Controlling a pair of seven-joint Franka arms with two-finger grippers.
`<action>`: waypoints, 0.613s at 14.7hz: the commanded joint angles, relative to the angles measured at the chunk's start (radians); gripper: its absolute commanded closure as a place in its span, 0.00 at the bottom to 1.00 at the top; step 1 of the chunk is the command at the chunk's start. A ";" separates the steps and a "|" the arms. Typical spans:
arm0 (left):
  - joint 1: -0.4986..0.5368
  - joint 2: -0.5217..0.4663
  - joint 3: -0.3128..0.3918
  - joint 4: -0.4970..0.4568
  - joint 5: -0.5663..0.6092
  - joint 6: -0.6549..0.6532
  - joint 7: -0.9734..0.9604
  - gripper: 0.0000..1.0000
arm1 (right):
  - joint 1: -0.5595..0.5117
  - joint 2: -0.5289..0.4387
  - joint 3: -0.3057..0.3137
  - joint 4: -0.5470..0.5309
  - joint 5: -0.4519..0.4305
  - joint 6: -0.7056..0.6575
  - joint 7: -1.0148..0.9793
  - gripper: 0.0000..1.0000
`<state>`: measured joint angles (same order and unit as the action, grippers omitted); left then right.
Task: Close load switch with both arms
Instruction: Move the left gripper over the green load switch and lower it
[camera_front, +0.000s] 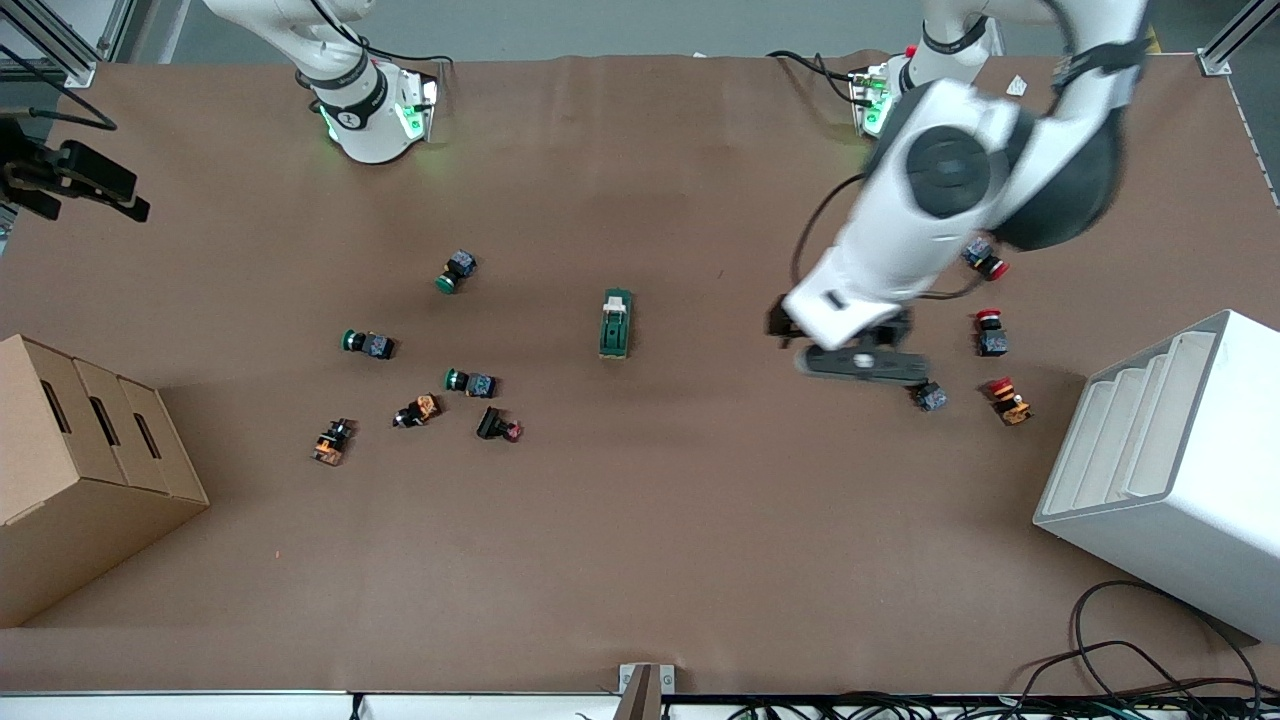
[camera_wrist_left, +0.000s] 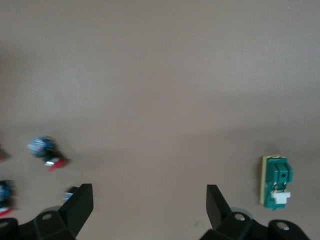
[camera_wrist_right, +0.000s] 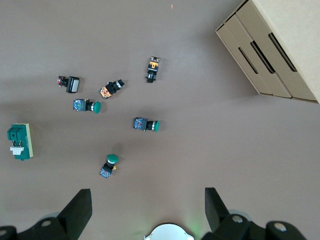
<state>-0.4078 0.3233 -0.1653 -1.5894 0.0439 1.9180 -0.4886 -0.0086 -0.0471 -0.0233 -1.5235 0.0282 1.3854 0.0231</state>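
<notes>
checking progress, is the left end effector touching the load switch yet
No, the left end effector hangs open over bare table, with the load switch lying apart to one side of it.

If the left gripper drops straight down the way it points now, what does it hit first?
Likely bare table: the left gripper has its jaws open over brown paper, with the load switch off to one side. Depth is unclear.
</notes>
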 joint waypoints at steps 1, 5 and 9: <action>-0.109 0.058 0.006 0.008 0.072 0.032 -0.144 0.00 | -0.002 0.068 0.000 0.011 -0.001 0.008 -0.005 0.00; -0.256 0.098 0.006 -0.066 0.137 0.134 -0.381 0.00 | 0.005 0.096 0.003 -0.013 0.036 0.020 0.058 0.00; -0.379 0.126 0.006 -0.112 0.175 0.196 -0.603 0.00 | 0.102 0.095 0.006 -0.156 0.122 0.164 0.378 0.00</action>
<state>-0.7364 0.4507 -0.1676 -1.6710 0.1882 2.0773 -0.9916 0.0266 0.0687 -0.0193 -1.5917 0.1349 1.4757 0.2563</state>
